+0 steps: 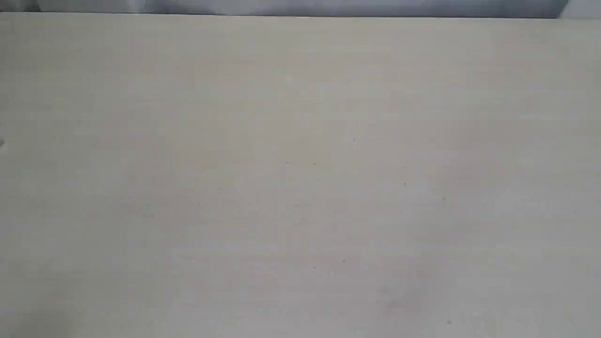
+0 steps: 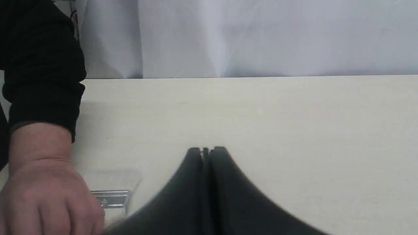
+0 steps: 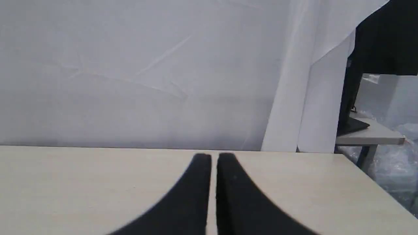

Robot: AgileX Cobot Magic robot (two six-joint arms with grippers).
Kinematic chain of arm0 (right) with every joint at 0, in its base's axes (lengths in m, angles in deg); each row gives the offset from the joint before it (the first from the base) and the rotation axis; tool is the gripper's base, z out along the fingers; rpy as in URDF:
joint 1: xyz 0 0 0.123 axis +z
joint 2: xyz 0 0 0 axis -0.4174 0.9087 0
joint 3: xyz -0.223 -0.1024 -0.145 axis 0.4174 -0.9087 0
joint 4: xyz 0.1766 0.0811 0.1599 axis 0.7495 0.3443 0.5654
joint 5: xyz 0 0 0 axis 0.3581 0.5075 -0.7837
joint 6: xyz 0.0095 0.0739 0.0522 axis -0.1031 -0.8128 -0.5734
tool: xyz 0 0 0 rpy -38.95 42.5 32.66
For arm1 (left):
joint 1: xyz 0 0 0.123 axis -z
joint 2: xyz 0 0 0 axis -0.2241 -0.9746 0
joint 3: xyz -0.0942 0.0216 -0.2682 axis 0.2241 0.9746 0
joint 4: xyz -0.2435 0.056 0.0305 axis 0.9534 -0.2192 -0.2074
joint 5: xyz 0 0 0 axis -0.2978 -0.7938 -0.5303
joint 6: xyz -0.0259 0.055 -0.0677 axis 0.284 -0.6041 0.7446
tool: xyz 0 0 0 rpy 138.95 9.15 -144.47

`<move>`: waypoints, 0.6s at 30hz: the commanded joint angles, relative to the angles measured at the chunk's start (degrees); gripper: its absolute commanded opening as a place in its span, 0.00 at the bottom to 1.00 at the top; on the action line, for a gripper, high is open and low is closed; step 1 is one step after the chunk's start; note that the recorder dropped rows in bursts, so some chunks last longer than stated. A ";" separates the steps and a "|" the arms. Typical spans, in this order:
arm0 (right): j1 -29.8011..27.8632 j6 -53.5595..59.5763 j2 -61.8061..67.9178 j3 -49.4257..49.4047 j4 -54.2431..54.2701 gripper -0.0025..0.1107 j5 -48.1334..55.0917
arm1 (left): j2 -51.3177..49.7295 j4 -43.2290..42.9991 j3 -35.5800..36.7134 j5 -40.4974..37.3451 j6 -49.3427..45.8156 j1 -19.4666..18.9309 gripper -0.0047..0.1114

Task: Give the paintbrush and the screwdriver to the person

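Note:
In the left wrist view the person's bare hand point(image 2: 45, 195), with a dark sleeve cuff above it, rests on the table over the paintbrush point(image 2: 112, 197). Only the brush's silver ferrule and pale bristles show past the hand; its handle is hidden. My left gripper point(image 2: 205, 150) sits just beside them, its black fingers pressed together with nothing between them. My right gripper point(image 3: 214, 156) hovers over bare table, shut with only a hairline gap and holding nothing. The screwdriver is out of view. Neither gripper shows in the exterior view.
The pale wooden table point(image 1: 300, 188) fills the exterior view. A white curtain point(image 3: 130, 81) hangs behind the table's far edge. Beyond the table's corner stands a grey side desk point(image 3: 369, 135) with a black monitor point(image 3: 385, 42).

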 commanded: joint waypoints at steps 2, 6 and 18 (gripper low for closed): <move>-0.04 3.01 -0.25 -0.08 0.04 0.06 -0.86 | 0.14 0.03 0.12 0.36 0.12 0.47 0.04; -0.04 0.69 -0.25 -1.23 0.04 0.06 -0.94 | 0.14 0.03 0.12 0.36 0.12 0.47 0.04; -0.04 -13.98 -0.25 -7.71 -10.71 0.06 -3.37 | 0.14 0.17 0.12 0.26 0.12 0.47 0.04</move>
